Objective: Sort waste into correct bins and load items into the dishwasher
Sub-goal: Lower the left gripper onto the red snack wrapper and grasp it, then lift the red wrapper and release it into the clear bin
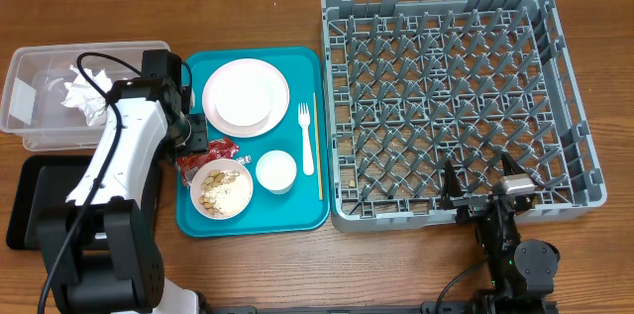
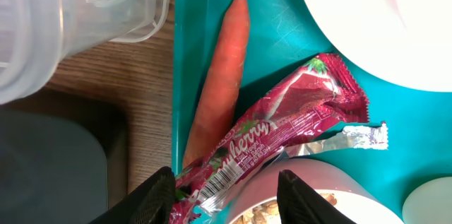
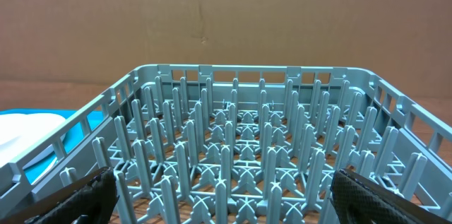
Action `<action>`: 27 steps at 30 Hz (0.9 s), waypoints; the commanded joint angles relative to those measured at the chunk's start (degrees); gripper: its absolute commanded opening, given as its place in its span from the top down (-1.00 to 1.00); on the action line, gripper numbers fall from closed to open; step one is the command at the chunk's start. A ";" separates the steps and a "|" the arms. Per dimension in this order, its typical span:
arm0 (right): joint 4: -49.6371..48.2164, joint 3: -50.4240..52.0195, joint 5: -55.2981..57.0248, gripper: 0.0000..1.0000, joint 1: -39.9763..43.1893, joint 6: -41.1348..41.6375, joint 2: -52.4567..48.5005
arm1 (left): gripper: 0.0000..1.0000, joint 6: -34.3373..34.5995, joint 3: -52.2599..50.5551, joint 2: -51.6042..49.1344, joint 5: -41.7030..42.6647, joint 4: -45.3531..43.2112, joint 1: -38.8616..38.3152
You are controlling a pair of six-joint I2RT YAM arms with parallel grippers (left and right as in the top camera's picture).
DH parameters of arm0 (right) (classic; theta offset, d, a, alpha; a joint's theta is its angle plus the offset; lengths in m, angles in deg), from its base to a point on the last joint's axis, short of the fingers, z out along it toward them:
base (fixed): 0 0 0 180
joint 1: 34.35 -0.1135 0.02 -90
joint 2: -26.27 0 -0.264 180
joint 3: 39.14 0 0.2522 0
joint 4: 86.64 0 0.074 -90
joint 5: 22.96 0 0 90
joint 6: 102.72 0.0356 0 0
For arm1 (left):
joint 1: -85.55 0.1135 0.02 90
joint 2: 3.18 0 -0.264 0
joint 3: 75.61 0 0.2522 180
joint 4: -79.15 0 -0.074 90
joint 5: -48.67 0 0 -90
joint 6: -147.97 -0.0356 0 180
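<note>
Left gripper point(image 2: 226, 190) at left edge of teal tray point(image 2: 282, 47), jaws astride red wrapper point(image 2: 282, 121), grip unclear; right gripper point(image 3: 222, 185) well right of tray, spread wide.

**Bright, even light; soft edges up close**

Diffuse light from above fills all three views and leaves only faint shadows on the wooden table point(image 1: 258, 264). In the left wrist view, the plate point(image 2: 367, 19) at upper right washes out to near white. The foil of the red wrapper point(image 2: 282, 121) glints, and the clear tub point(image 2: 78, 19) at upper left is blurred. In the right wrist view, the dark fingertips point(image 3: 78, 199) at the lower corners are out of focus.
</note>
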 commanded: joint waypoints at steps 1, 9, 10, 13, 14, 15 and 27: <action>-0.28 0.61 0.15 -1.00 0.20 0.17 0.61 | 0.02 -0.63 -0.72 0.59 0.11 -0.37 -0.09; -0.28 0.61 0.15 -1.00 0.20 0.20 0.61 | 0.02 -0.66 -2.51 0.50 0.09 -2.12 -0.09; -0.28 0.61 0.15 -1.00 0.20 0.20 0.61 | 0.03 -0.66 -2.78 0.50 0.02 -2.32 -0.09; -0.28 0.61 0.15 -1.00 0.20 0.17 0.61 | 0.14 -0.63 -3.26 0.50 -1.11 -2.29 -0.11; -0.28 0.61 0.15 -1.00 0.20 0.20 0.61 | 0.16 -0.63 -3.28 0.50 -1.29 -2.23 -0.09; -0.28 0.61 0.17 -1.00 0.20 0.20 0.61 | 0.20 -0.63 -3.28 0.50 -1.22 -2.23 -0.09; -0.28 0.61 0.15 -1.00 0.20 0.20 0.61 | 0.77 -0.61 -3.28 0.50 -1.18 -1.55 -0.11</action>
